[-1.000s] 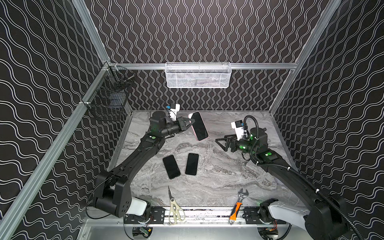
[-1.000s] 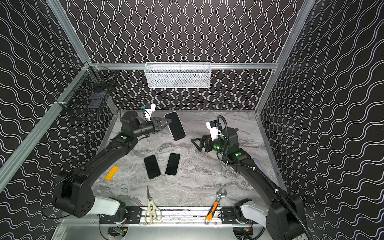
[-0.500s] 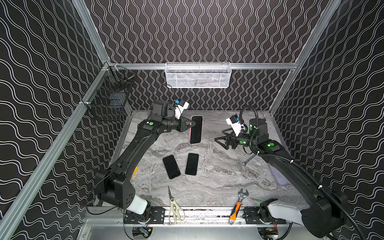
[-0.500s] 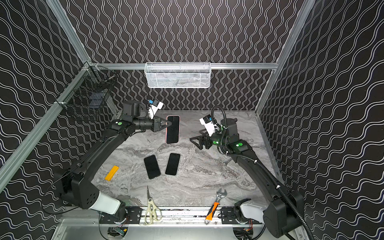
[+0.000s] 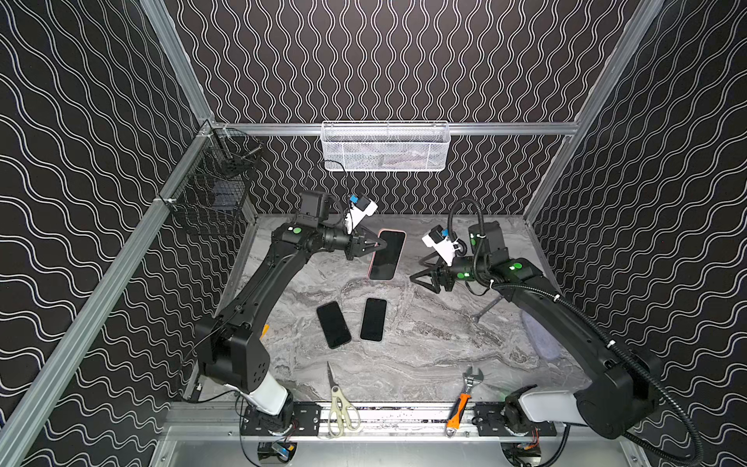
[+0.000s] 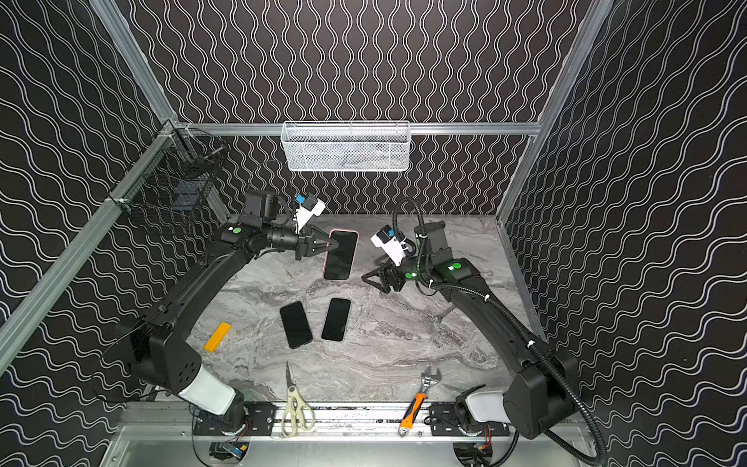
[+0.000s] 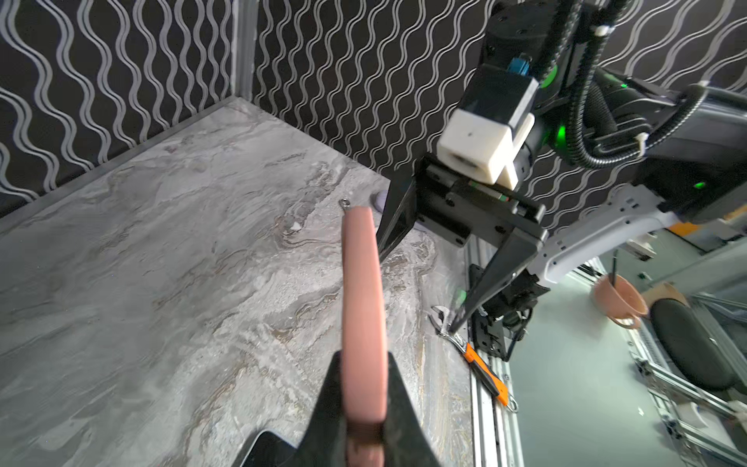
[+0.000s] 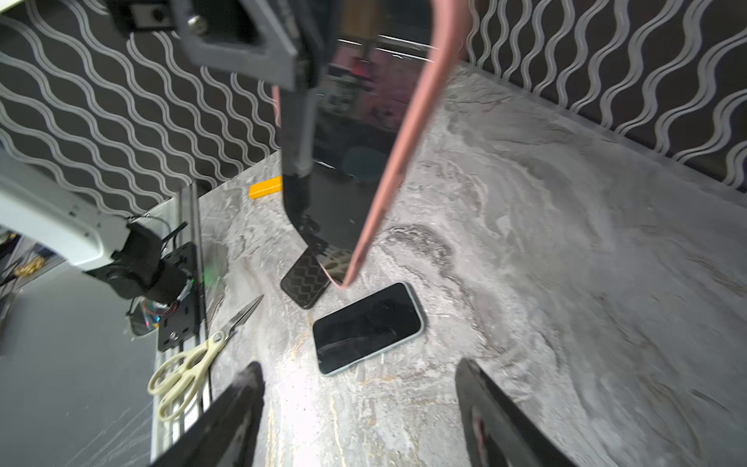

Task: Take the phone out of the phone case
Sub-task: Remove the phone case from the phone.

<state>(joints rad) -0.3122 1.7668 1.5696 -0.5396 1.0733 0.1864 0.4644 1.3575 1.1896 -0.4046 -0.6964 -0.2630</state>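
Note:
A phone (image 5: 388, 256) with a dark screen sits in a pink phone case (image 7: 363, 291). It hangs in the air above the back middle of the table, long side roughly vertical in both top views. My left gripper (image 5: 382, 244) is shut on its upper left edge, one finger on the screen and one behind. My right gripper (image 5: 418, 279) stands open just right of the phone's lower end, apart from it. In the right wrist view the screen (image 8: 347, 170) and the case rim (image 8: 404, 141) lie ahead of the spread right gripper (image 8: 359, 364).
Two bare dark phones (image 5: 333, 324) (image 5: 373, 319) lie on the marble table below. Scissors (image 5: 341, 408) and an orange-handled wrench (image 5: 465, 398) rest at the front rail. A yellow block (image 6: 217, 337) lies front left. A white basket (image 5: 385, 147) and a black wire basket (image 5: 214, 194) hang on the walls.
The left arm has lifted and swung the cased phone to the right, turning it more upright. The right gripper has risen towards the phone and its jaws have narrowed somewhat.

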